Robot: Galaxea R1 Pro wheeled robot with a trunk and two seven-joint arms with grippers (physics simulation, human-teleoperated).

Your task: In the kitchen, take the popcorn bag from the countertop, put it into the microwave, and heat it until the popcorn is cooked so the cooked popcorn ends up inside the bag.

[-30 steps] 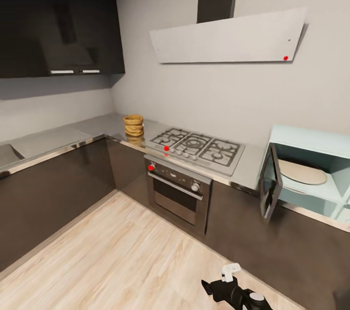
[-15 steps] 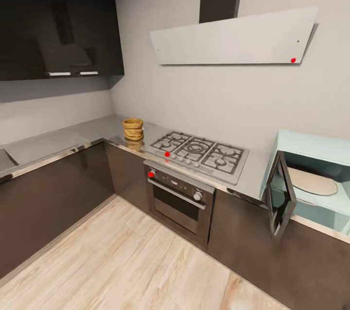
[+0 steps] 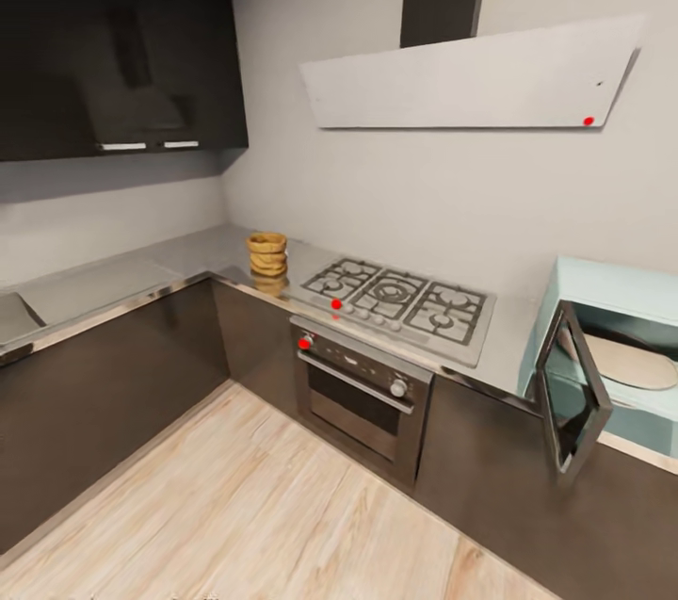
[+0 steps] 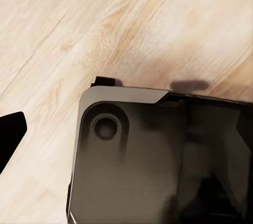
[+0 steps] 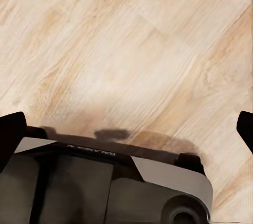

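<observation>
The tan-brown crumpled paper popcorn bag (image 3: 267, 254) stands upright on the long grey brushed-steel L-shaped table (image 3: 113, 278), near its inner corner and just beside the steel gas hob (image 3: 399, 293). Below the hob sits a built-in steel oven (image 3: 360, 390) with knobs and a dark glass front. Well apart from the bag, at the far end of the table, is the small pale blue boxy microwave (image 3: 612, 284); its dark-framed glass door (image 3: 573, 390) hangs wide open, and a pale round plate (image 3: 629, 361) lies inside. A pale slanted extractor hood (image 3: 471, 77) hangs on the wall above the hob, and glossy black wall cabinets (image 3: 113, 35) fill the corner.

Both wrist views look down on the light wooden plank floor (image 5: 137, 50) and the robot's dark base (image 4: 158, 155). In the left wrist view two dark fingertips show, spread wide apart, so the left claw is wide open. In the right wrist view the right claw (image 5: 129, 129) has its two fingertips (image 5: 11, 132) spread wide apart, holding nothing.
</observation>
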